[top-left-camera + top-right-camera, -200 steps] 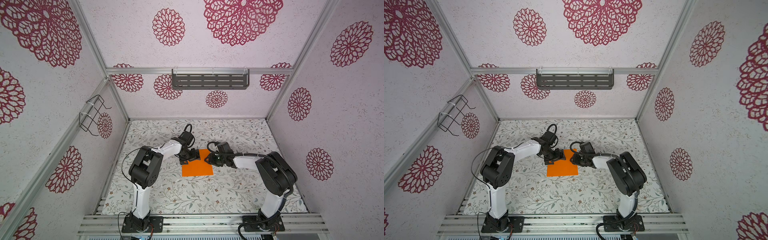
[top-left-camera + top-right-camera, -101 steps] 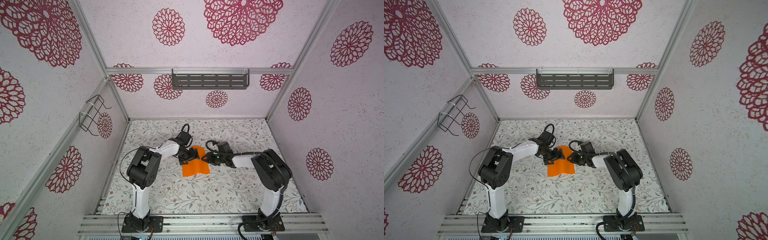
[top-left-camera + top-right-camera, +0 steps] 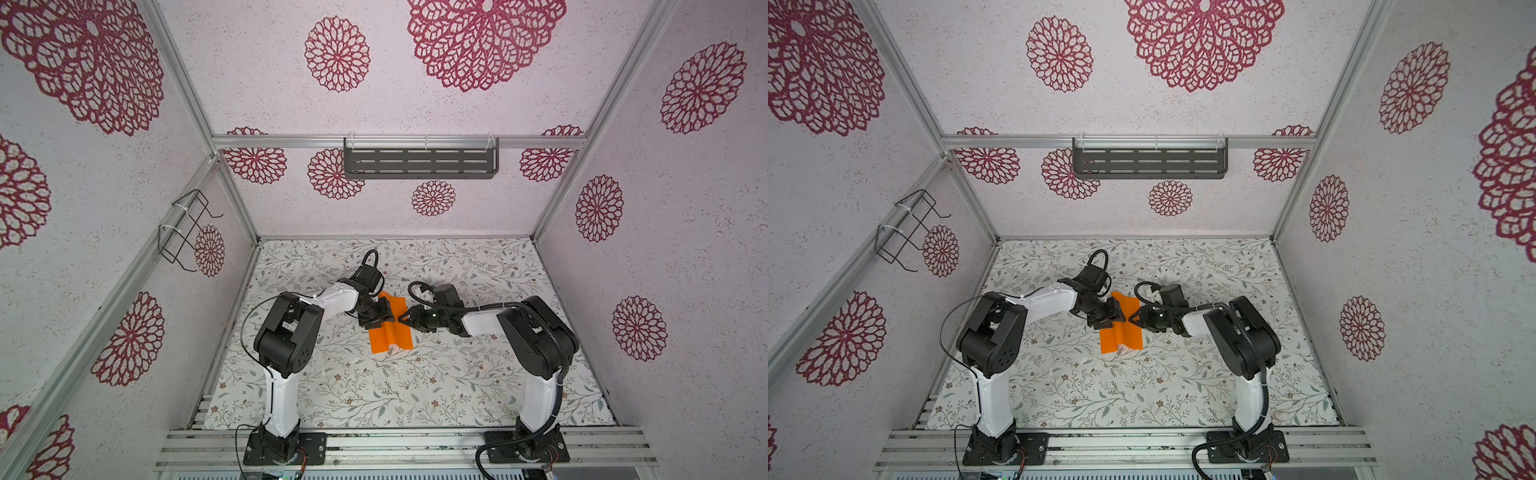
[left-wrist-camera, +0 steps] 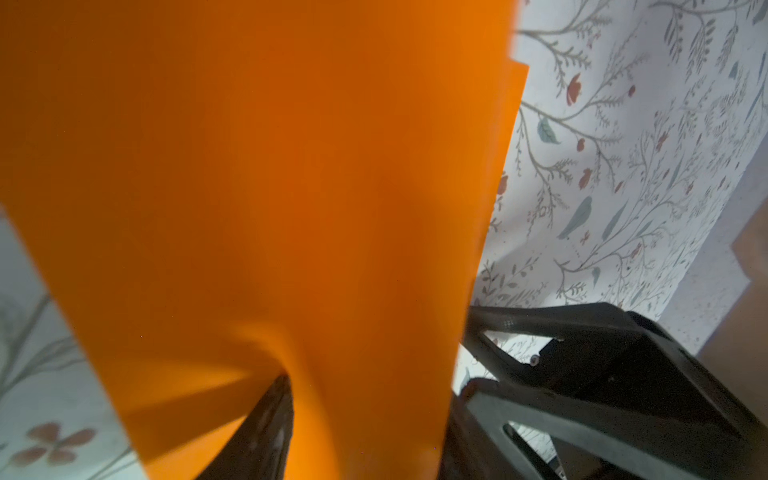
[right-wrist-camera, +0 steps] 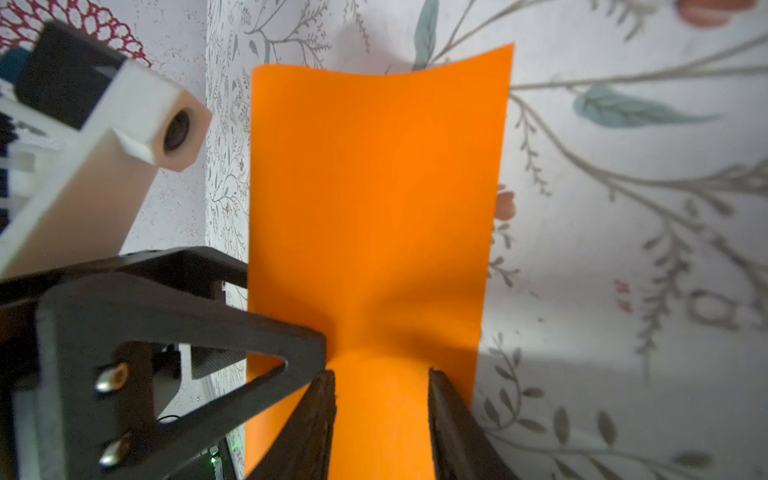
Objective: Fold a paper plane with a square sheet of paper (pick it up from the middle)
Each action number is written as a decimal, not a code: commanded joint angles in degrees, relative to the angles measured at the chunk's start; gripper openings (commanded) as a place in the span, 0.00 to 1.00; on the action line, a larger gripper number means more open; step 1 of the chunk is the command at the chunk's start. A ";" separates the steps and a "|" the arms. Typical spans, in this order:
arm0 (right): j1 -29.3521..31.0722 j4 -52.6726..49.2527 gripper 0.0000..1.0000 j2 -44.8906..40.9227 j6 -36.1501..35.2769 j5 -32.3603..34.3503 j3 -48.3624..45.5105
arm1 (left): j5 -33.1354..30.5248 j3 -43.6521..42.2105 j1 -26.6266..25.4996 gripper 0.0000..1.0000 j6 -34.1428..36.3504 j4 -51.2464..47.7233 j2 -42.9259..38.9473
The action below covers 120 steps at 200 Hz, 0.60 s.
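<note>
Left pincer's (image 4: 370, 419) grip perhaps behind sheet (image 4: 270, 166)

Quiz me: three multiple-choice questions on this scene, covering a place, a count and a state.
1. Where is the paper? A) wall shelf B) table, between left gripper and right gripper C) wire basket
2. How many robot arms? A) one B) two C) three
3. The paper is: A) humped along its middle B) balled up C) torn in two

B: it lies between both grippers.
B: left arm and right arm only.
A: its near edge arches off the table.
</note>
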 commanded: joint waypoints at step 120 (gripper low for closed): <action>-5.81 15.58 0.68 -9.44 8.89 -6.35 -8.79 | 16.25 -7.83 3.22 0.34 -1.85 17.38 -10.75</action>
